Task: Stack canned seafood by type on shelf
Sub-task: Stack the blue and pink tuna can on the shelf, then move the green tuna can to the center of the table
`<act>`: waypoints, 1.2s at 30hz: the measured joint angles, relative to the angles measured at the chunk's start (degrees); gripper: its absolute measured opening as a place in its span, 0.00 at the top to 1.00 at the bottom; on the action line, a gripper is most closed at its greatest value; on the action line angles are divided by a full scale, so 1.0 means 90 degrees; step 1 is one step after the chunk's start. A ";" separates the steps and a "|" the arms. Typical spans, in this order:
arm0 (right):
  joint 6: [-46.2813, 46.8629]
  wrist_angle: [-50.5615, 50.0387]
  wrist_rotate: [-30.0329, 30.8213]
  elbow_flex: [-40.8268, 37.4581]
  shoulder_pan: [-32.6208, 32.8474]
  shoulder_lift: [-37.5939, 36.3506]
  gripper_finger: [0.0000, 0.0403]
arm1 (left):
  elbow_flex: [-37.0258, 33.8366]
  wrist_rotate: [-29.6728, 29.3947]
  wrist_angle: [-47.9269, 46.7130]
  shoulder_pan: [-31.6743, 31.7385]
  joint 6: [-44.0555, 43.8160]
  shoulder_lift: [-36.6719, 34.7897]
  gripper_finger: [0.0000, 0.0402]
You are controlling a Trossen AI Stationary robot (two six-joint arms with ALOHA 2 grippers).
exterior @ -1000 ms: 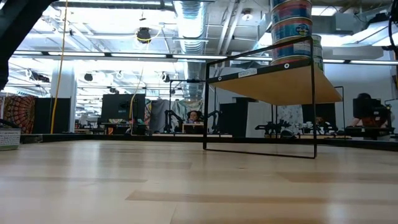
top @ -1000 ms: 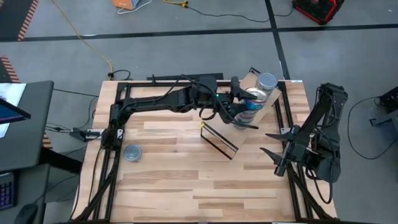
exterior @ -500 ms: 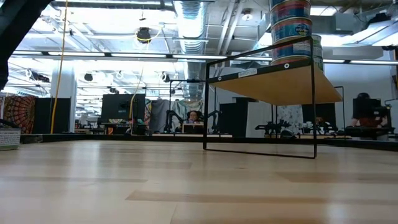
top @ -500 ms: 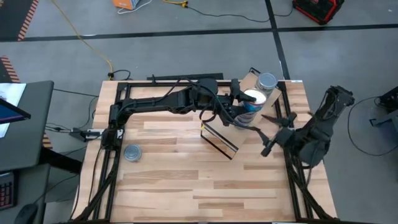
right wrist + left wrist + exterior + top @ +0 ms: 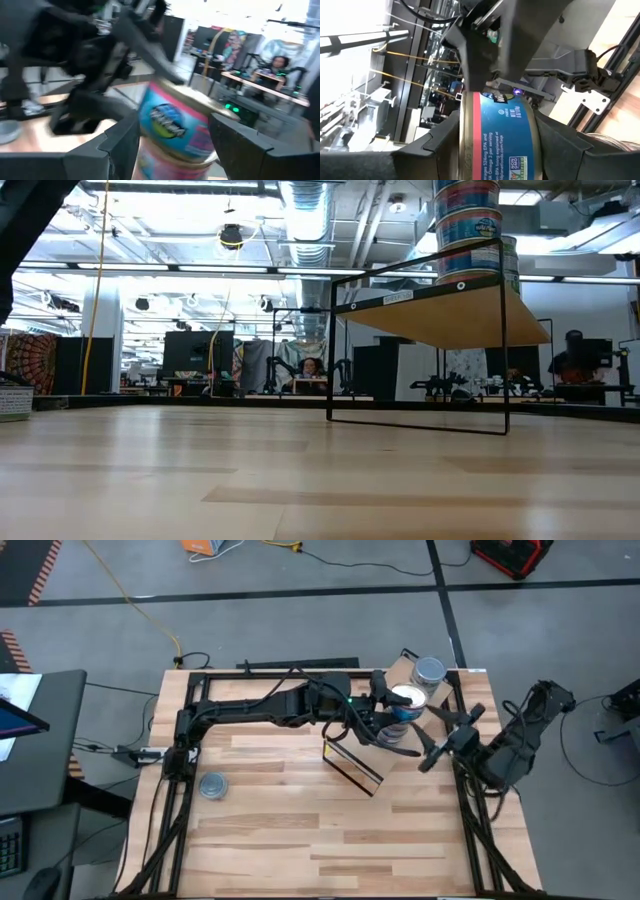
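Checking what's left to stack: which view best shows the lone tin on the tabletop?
The high view: the lone tin lies unobstructed beside the left arm's base. The right wrist view only catches a blurred edge of it; the low and left wrist views miss it.

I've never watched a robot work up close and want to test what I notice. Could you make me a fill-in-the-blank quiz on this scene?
1. The left gripper grips a tin on top of a stack that stands on the ___.
2. One tin with a light blue lid lies alone on the table, on the ___ arm's side.
3. The right gripper is beside the stack with its fingers ___, holding nothing.

Missing words: shelf; left; open
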 joint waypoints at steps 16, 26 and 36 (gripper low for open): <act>-0.0070 0.0009 0.0010 0.0029 -0.0564 -0.0003 0.33 | 0.0000 -0.0111 -0.0174 -0.0137 0.0117 0.0000 0.45; -0.0079 0.0008 0.0010 0.0036 -0.0432 -0.0039 0.33 | 0.0000 -0.0177 -0.0404 -0.0304 0.0441 -0.0137 0.45; -0.0229 -0.0160 -0.0292 0.0153 0.1317 -0.0114 0.33 | 0.0008 0.0442 -0.2310 -0.0657 -0.1044 -0.1017 0.45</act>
